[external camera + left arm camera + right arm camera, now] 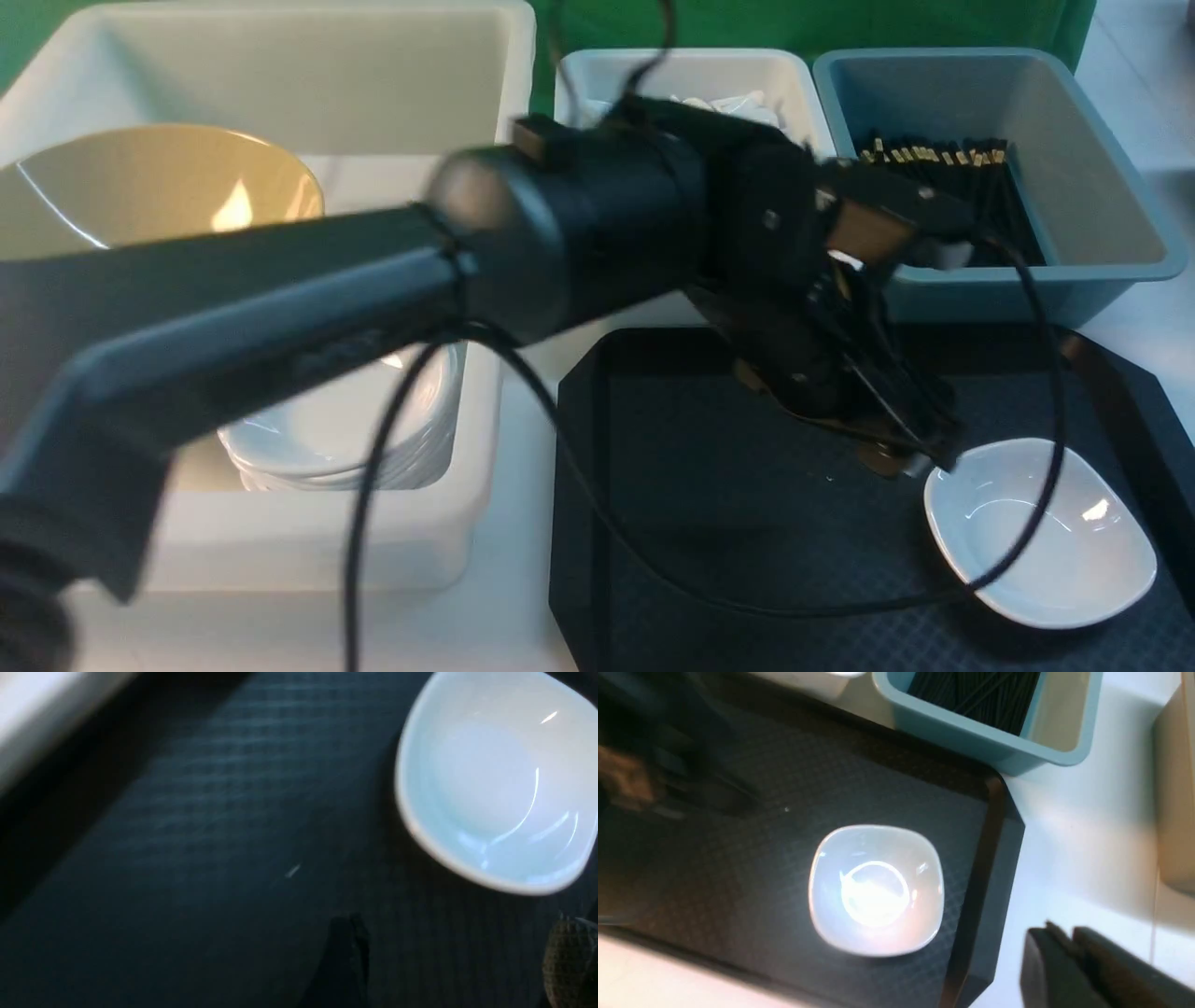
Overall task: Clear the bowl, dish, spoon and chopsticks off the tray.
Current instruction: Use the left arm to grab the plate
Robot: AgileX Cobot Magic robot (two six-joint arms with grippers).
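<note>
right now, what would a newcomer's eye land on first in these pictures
The left arm first, a dark blur stretched across the front view, left gripper open over the black tray. Next, the lone white dish on the tray's near right part, beside that gripper. Then the tan bowl in the white tub at left.

I see the dish [876,889] resting on the tray [738,872], black chopsticks [976,693] in the blue tub [971,737] nearby, my right gripper [1066,940] jaws together over the surface [1083,840]
</note>
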